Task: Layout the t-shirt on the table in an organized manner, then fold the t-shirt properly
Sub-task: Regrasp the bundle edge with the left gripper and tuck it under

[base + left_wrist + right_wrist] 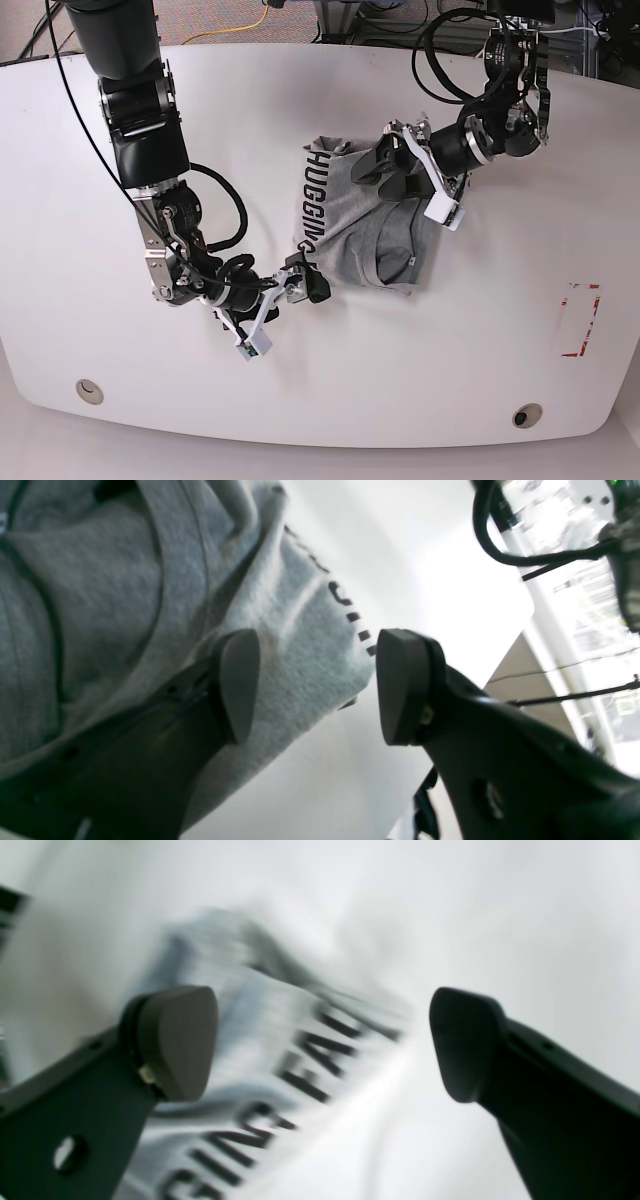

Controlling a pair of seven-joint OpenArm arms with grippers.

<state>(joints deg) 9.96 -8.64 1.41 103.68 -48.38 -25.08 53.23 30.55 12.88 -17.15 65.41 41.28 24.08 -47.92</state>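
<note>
The heather-grey t-shirt [365, 225] lies crumpled in a heap at the middle of the white table [480, 350], with dark block lettering along its left side. My left gripper [385, 175] hangs open over the heap's upper part. In the left wrist view one finger [240, 685] lies over the t-shirt [100, 590], the other over bare table [425, 555], and a lettered edge sits loosely between them. My right gripper [305, 278] stands wide open at the heap's lower left corner. The right wrist view shows the blurred lettered t-shirt [260, 1040] below the right gripper [320, 1045].
A red tape rectangle [580, 320] marks the table's right side. Two round grommets [88, 390] [527, 415] sit near the front edge. Cables [440, 60] hang from the left arm at the back, and its white camera mount [440, 210] juts over the shirt.
</note>
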